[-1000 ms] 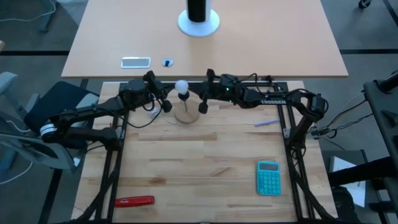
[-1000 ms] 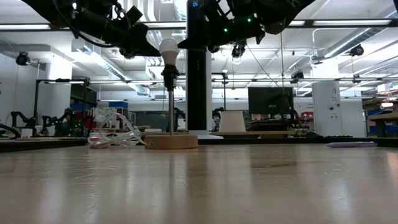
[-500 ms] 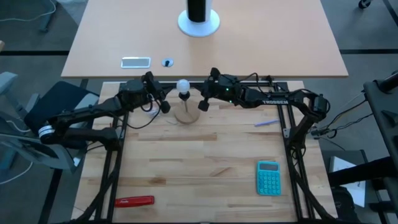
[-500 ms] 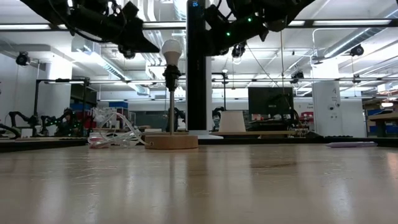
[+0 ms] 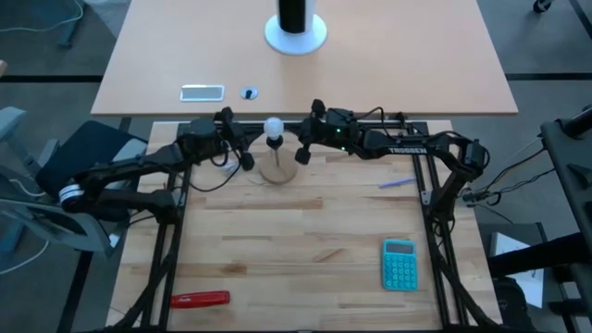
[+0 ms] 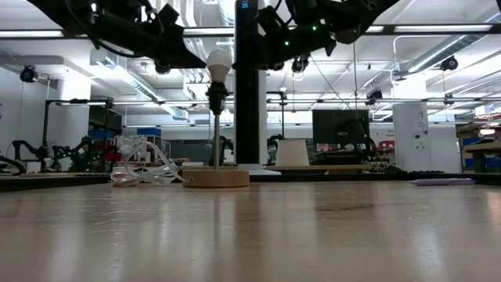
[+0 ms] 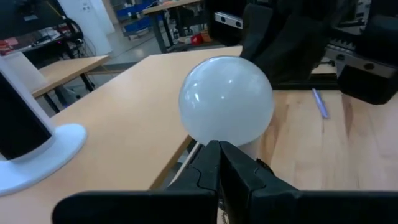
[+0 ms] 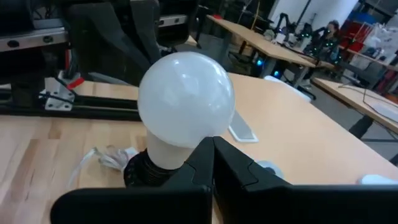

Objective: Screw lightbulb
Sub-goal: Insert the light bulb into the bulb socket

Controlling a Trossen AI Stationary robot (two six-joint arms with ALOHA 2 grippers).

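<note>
High view: small white rounded lightbulb (image 5: 272,127) seated upright in dark socket atop thin post on round wooden disc stand (image 5: 277,170), far side of table. Left pincer (image 5: 245,148) and right pincer (image 5: 302,148) flank it, both clenched, holding nothing. Judged mostly done; final tightening unconfirmed.

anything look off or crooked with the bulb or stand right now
Nothing stands out. The lightbulb sits upright in its socket atop the wooden stand, in line with the post. The left pincer and right pincer flank it, both shut and touching the bulb.
</note>
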